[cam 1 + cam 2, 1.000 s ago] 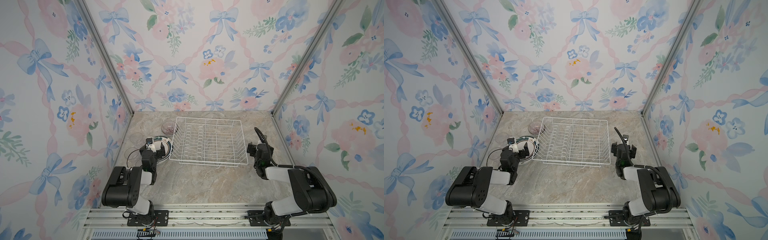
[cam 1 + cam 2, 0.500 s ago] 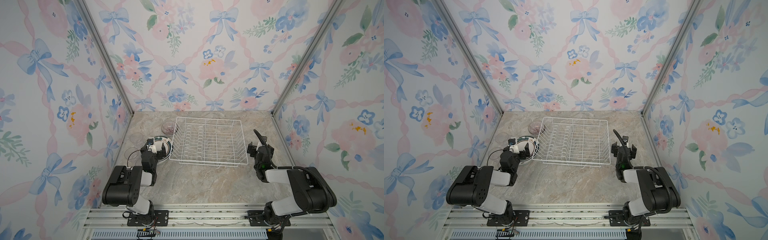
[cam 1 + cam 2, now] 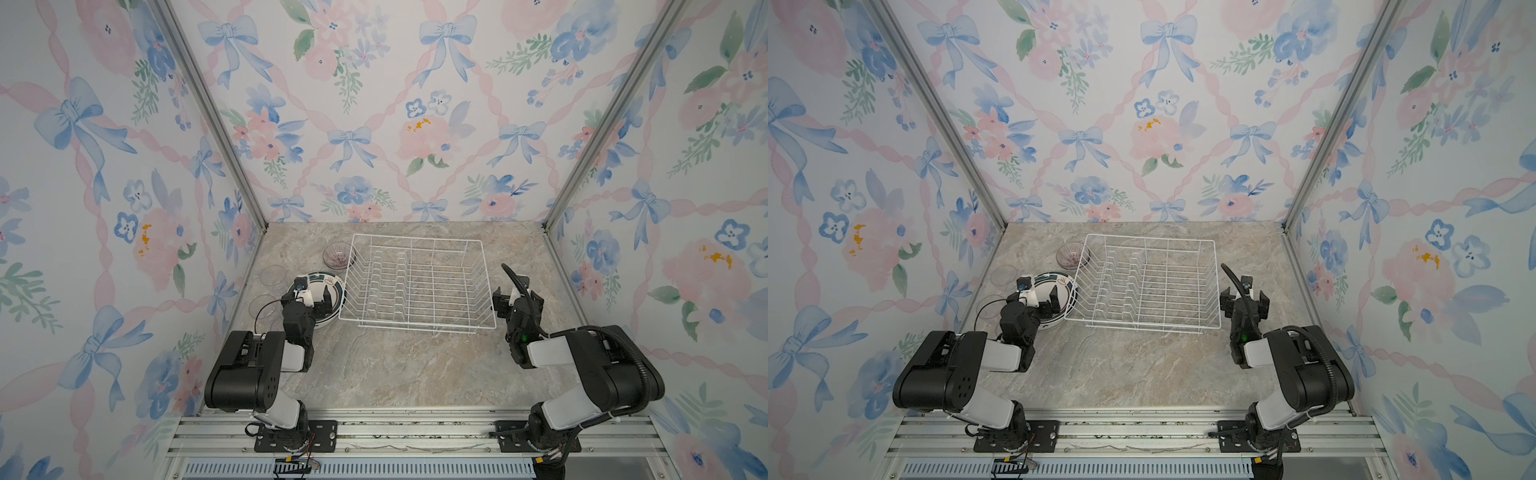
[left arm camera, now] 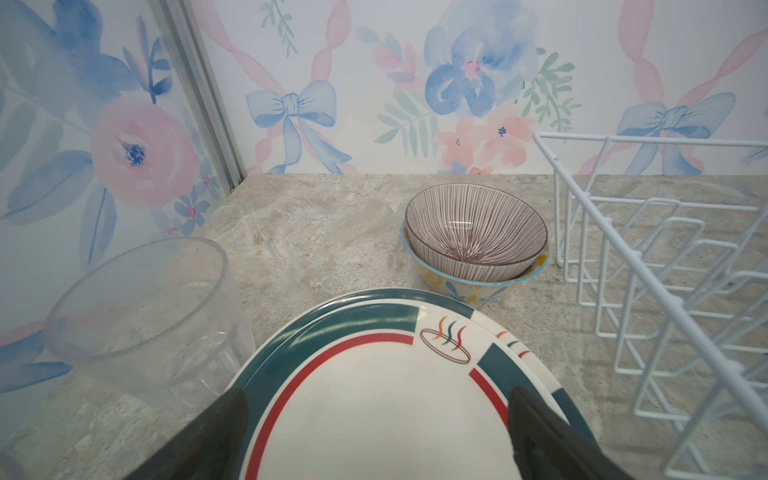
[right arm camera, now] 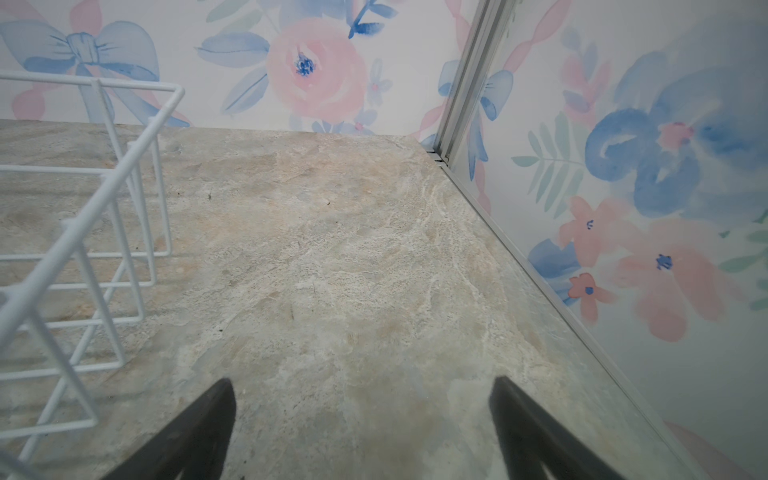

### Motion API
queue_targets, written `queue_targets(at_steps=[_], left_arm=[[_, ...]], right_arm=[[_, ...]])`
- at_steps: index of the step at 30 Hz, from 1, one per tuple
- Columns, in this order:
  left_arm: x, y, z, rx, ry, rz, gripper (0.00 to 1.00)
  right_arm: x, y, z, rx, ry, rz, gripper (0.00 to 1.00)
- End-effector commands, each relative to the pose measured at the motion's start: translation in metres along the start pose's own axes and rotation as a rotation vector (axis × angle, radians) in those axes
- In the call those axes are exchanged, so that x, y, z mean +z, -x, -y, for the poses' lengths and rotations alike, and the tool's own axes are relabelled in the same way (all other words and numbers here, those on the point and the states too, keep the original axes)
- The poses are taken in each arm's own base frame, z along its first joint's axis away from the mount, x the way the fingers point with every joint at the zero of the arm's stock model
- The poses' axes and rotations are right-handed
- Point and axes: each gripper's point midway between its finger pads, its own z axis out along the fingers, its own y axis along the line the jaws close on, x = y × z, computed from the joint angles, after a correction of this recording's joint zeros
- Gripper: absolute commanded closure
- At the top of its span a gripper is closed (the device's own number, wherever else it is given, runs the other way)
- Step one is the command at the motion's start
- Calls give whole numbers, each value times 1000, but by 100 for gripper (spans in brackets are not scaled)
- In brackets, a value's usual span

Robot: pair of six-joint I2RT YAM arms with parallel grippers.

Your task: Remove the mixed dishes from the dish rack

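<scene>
The white wire dish rack (image 3: 415, 286) (image 3: 1142, 282) stands mid-table with nothing in it. To its left lie two stacked green-rimmed plates (image 3: 334, 286) (image 3: 1064, 282) (image 4: 374, 415). My left gripper (image 3: 311, 301) (image 3: 1038, 301) (image 4: 376, 399) hovers open over them, holding nothing. Behind the plates the purple-striped bowl (image 3: 338, 254) (image 3: 1073, 254) (image 4: 473, 232) sits nested in the yellow-blue floral bowl (image 4: 465, 286). Clear glass cups (image 3: 273, 275) (image 3: 1003, 275) (image 4: 141, 316) stand by the left wall. My right gripper (image 3: 517, 297) (image 3: 1244, 297) (image 5: 361, 395) is open above bare table right of the rack (image 5: 83, 232).
Floral walls close in the table on three sides, with metal corner posts (image 3: 257, 216) at the back. The rack's near right corner is close to the right gripper. The marble tabletop (image 3: 395, 365) stretches in front of the rack to the metal rail.
Almost nothing. The right wrist rocked slightly beside the rack and its cable shifted. The left gripper stays over the plates, and both grippers remain open.
</scene>
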Motion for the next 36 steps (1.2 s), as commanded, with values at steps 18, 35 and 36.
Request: queue_targets(at_steps=[18,35,36], left_arm=[[-5,-5,5,50,27,3,2],[-5,-5,0,41,62,3,2],[-5,-5,0,42,63,3,2]], right_arm=[[6,6,-1,15,15,7,3],[7,5,-1,18,18,-1,3],[7,6,-1,19,18,-1,3]])
